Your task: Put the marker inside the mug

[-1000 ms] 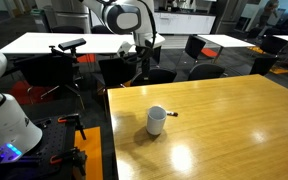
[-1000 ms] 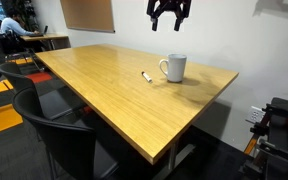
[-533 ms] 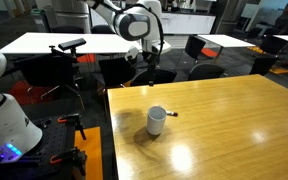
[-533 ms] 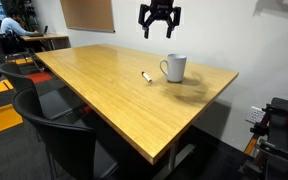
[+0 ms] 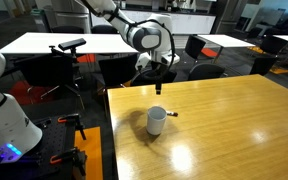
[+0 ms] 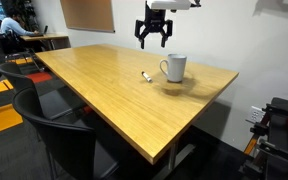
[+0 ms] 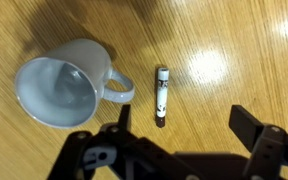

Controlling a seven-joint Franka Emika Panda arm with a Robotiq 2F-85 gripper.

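wrist view looks straight down past the gripper (image 7: 181, 120), whose two dark fingers (image 7: 242, 122) stand wide apart with nothing between them but wood and the marker's dark end on the table below. the gripper hangs in the air above the mug (image 7: 86, 52) and touches nothing. in both exterior views it shows the same way: jaws spread and held well above the mug, over the table's far side in one (image 6: 152, 38) and near the table's edge in another (image 5: 159, 72).

the mug stands upright on the wooden table (image 7: 234, 40), mouth up. its inside is a darker grey than its white wall, and the wrist view shows only the bare bottom in it. its handle (image 7: 122, 88) points toward the marker (image 7: 162, 95).

the marker lies flat on the table outside the mug, just beside the handle. whether it touches the handle i cannot tell. it has a pale label along its middle, one pale end and one dark end.

in an exterior view the mug (image 6: 175, 68) sits near the table's (image 6: 94, 90) corner with the marker (image 6: 147, 76) just beside it. in an exterior view the marker (image 5: 170, 114) lies close against the mug (image 5: 157, 120), toward the table's (image 5: 234, 120) middle.
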